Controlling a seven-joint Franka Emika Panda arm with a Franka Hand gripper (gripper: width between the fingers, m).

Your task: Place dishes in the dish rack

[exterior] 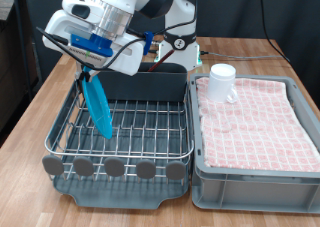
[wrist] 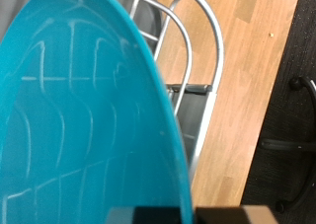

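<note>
My gripper (exterior: 92, 73) is shut on the rim of the light-blue plate (exterior: 100, 107). It holds the plate on edge, tilted, with the lower rim down among the wires at the left side of the dish rack (exterior: 140, 122). In the wrist view the plate (wrist: 79, 115) fills most of the picture, with the rack's wire hoops (wrist: 202, 56) beside it. The white mug (exterior: 222, 82) stands upside down on the checked cloth in the grey crate (exterior: 255, 182). The wooden spoon's handle sticks up out of the cutlery bin.
The dark grey cutlery bin (exterior: 150, 85) stands at the rack's far end. The crate sits right against the rack on the exterior view's right. The robot's base (exterior: 180, 37) is behind the rack. Wooden table (wrist: 252, 66) shows beside the rack.
</note>
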